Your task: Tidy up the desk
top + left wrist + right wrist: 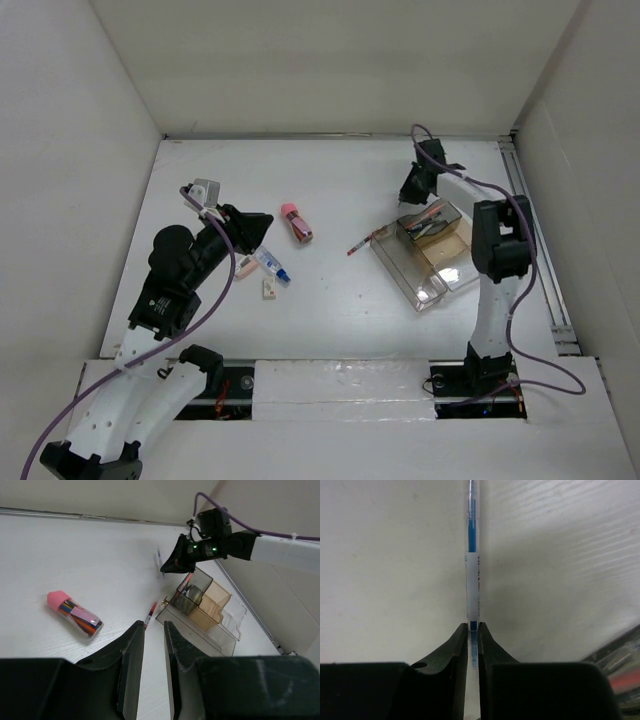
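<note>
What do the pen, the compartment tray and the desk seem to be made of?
Pen: clear glossy plastic, probably; the blue ink core shows through.
Compartment tray: transparent hard plastic, partly amber-tinted; its contents show through the walls.
Desk: matte white, maybe laminate; faint grain lines, uncertain.

Nothing properly readable here tbh. Just a white sticker [472, 587] with barcode-ish stripes on the blue pen [471, 530], print too tiny to make out.

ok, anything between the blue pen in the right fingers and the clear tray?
Nothing visible. The clear-barrelled blue pen, pinched in the right fingers, hangs over bare white desk just past the far end of the clear plastic compartment tray. That end compartment already holds items.
</note>
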Controlling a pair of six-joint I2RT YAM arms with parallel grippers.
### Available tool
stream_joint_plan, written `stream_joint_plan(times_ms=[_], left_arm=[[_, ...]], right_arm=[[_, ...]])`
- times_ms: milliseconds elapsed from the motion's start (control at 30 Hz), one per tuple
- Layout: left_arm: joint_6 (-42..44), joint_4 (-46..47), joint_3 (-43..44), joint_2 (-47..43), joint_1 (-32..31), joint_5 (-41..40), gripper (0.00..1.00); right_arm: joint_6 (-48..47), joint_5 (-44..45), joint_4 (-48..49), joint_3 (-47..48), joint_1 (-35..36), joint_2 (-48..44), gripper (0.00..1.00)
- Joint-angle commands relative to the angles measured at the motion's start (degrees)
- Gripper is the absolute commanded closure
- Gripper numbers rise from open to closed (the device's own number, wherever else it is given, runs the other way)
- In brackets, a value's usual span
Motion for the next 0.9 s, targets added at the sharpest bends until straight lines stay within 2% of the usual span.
stream_joint_plan(times_ms=[0,67,133,300,400,600,700,867], left_arm=[[0.7,2.6,1.5,-0.3,0.3,-0.2,0.81],[0.7,2.5,1.8,0.0,0.3,-0.6,0.81],[0.7,2.3,1.8,-0.1,0.3,-0.3,0.81],[0.6,2.5,1.7,-0.3,0.3,0.1,0.81],[0.5,2.6,1.3,-0.8,0.3,0.0,0.81],[0.3,2.9,1.3,-0.6,0.3,0.9,0.81],[0.2,2.9,1.5,-0.1,0.3,1.0,0.81],[0.1,3.1,1.4,-0.1,0.3,1.1,0.81]], right_arm=[[7.0,-15.2,14.3,-5.5,-6.6,-10.5,1.00],[10.7,-20.9,21.8,-8.5,-9.0,-13.3,1.00],[11.6,-22.4,22.8,-10.2,-9.5,-16.4,1.00],[12.0,-21.3,23.2,-15.5,-10.0,-23.9,1.00],[16.3,-22.6,29.1,-25.4,-10.1,-31.5,1.00],[30.8,-18.8,44.7,-52.0,-8.5,-49.7,1.00],[38.4,-10.9,49.4,-62.7,-6.5,-57.9,1.00],[41.7,-3.5,49.6,-66.3,-6.5,-60.5,1.00]])
